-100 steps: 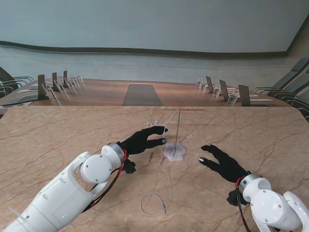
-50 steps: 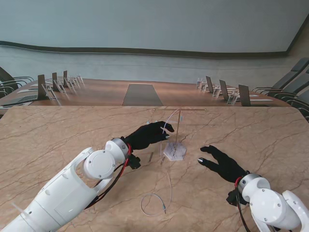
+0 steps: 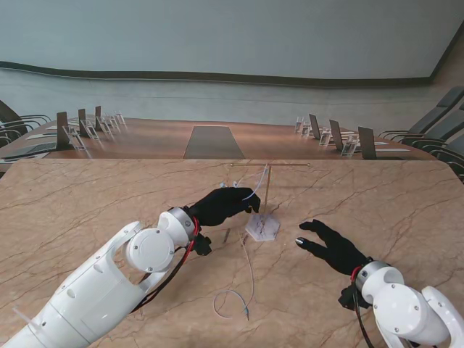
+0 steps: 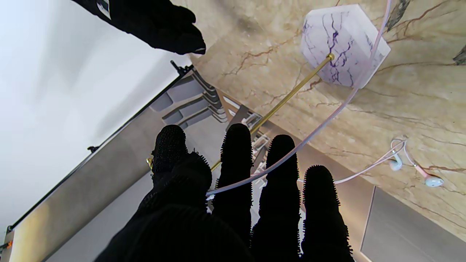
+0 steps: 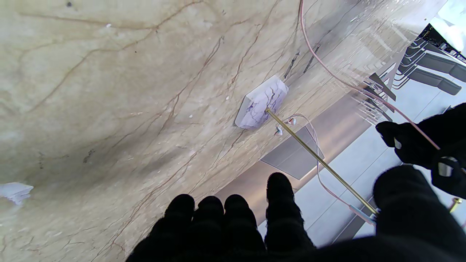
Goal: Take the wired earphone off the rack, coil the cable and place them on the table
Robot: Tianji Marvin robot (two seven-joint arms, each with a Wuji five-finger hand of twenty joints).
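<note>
The rack [image 3: 262,227] is a thin gold T-stand on a white hexagonal marble base [image 4: 342,47], mid-table. The pale pink earphone cable [image 3: 249,264] hangs from the top bar, runs through my left hand [image 3: 226,204] and trails to a loose loop [image 3: 230,302] on the table nearer to me. In the left wrist view the cable [image 4: 320,125] is pinched between thumb and fingers, and two white earbuds [image 4: 395,163] lie on the table beyond. My right hand [image 3: 330,244] hovers open to the right of the base, holding nothing. The right wrist view shows the base [image 5: 260,103] and my left hand [image 5: 426,145] on the cable.
The marble table [image 3: 87,203] stretches wide on both sides. Beyond its far edge is a conference table with chairs and name stands [image 3: 87,123] on the left and right [image 3: 341,134]. A small dark mark [image 3: 226,235] lies left of the base.
My left hand moved in toward the rack pole and closed its fingers on the hanging cable. The slack on the table shifted a little. The right hand barely moved.
</note>
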